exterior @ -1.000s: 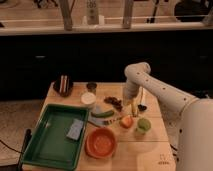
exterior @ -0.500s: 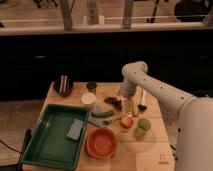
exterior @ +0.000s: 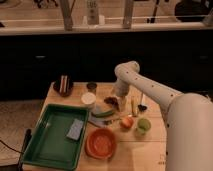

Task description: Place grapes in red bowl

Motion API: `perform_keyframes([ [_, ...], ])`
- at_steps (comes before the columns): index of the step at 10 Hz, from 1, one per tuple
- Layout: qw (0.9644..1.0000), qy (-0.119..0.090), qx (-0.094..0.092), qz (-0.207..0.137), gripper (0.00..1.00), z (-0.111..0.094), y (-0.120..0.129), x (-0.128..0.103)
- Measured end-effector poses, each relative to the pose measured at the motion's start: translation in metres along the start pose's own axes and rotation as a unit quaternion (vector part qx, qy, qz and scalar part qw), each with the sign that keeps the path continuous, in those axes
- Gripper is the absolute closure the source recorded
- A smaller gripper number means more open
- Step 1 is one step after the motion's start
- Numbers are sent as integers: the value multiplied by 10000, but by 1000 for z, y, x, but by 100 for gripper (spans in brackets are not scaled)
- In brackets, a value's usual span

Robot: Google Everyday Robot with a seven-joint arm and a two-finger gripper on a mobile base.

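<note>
The grapes (exterior: 110, 101) are a small dark reddish cluster lying on the wooden table (exterior: 150, 150), just behind the green cucumber-like vegetable (exterior: 102, 113). My gripper (exterior: 119, 101) is low over the table at the right end of the grapes, still a little above them, with the white arm reaching in from the right. The red bowl (exterior: 101, 143) sits empty near the table's front edge, below and a little left of the grapes.
A green tray (exterior: 45, 145) holding a blue sponge (exterior: 75, 129) fills the table's left. A white container (exterior: 88, 99), a small dark bowl (exterior: 91, 86) and a dark holder (exterior: 63, 86) stand behind. An orange fruit (exterior: 127, 122) and a green cup (exterior: 144, 125) sit right of the bowl.
My arm has swung a little to the left and lowered, bringing the gripper closer to the grapes. Nothing on the table has moved.
</note>
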Motion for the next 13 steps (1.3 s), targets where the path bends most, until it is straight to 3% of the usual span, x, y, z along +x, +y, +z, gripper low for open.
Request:
perform_keyframes([
  [3, 9996, 56, 47, 277, 22, 23, -8, 3],
  [5, 9992, 76, -53, 398, 36, 42, -11, 5],
  [7, 9982, 56, -216, 560, 59, 56, -9, 12],
  [11, 9984, 89, -217, 522, 97, 51, -9, 11],
  [13, 9983, 91, -264, 518, 100, 49, -6, 11],
])
